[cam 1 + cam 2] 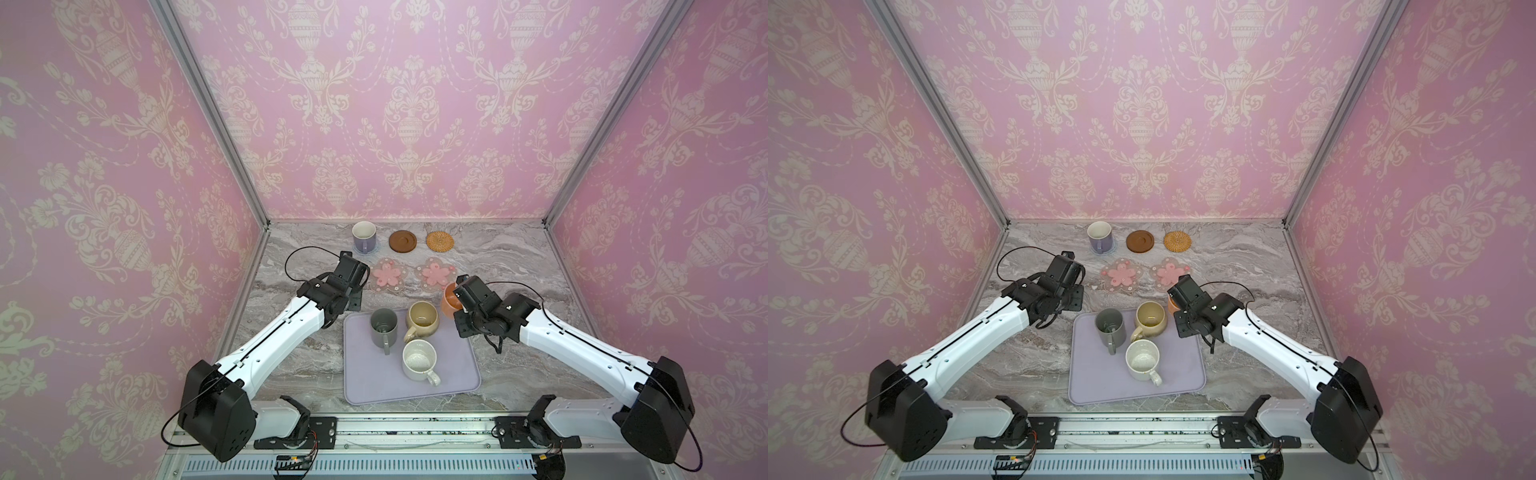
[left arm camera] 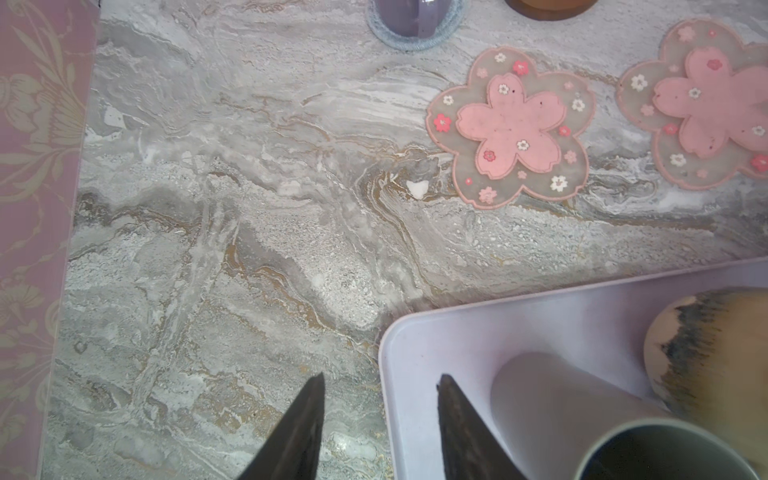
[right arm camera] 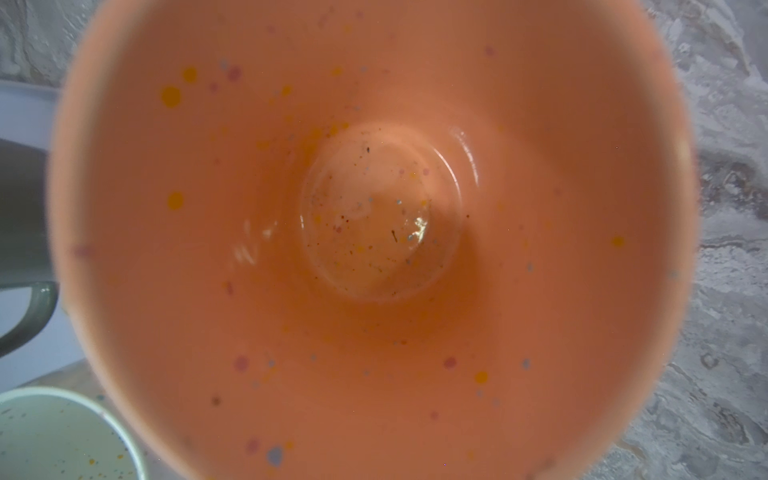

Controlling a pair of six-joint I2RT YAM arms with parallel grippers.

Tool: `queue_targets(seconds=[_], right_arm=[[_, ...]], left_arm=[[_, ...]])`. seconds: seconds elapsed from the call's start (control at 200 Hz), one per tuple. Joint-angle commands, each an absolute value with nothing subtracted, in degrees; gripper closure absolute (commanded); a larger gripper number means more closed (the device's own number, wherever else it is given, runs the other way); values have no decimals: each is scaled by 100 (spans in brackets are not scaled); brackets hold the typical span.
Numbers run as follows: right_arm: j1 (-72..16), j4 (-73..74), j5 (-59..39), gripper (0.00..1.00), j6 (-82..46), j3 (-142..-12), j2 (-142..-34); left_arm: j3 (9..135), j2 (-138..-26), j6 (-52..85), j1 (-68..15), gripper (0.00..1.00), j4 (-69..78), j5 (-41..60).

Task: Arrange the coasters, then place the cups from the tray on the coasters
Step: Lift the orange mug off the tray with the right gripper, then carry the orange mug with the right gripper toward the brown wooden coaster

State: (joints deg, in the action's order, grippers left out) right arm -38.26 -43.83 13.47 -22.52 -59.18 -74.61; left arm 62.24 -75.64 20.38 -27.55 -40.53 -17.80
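Tray (image 1: 457,368): grey cup (image 1: 383,328), beige cup (image 1: 422,319) and white cup (image 1: 419,359) waiting.
Left gripper (image 2: 380,378): tray's 10 o'clock, parted, empty.
Right gripper (image 1: 456,296): 1 o'clock, apparently clamping orange cup (image 3: 374,232).
Pink coasters (image 1: 388,274) (image 1: 437,274): 12 o'clock, bare.
Far row: lavender cup (image 1: 364,237) on blue coaster (image 2: 415,45); brown coaster (image 1: 402,241), rattan coaster (image 1: 439,241) bare.

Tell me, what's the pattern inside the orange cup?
Tiny yellow, pink and blue speckles inside the orange-peach ceramic cup; best in right wrist view.
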Motion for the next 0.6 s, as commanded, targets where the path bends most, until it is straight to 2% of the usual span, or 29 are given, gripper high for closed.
queue_targets(seconds=[0.0, 0.595], right_arm=[[-3693, -4271, 1504, 100, -1982, -6469, -7636], [-3175, -4246, 780, 100, -1390, -8695, -9782]], left_arm=[[6464, -7584, 1747, -2570, 52, -4034, -1566], [7154, -8311, 1570, -1879, 52, -4097, -1428]])
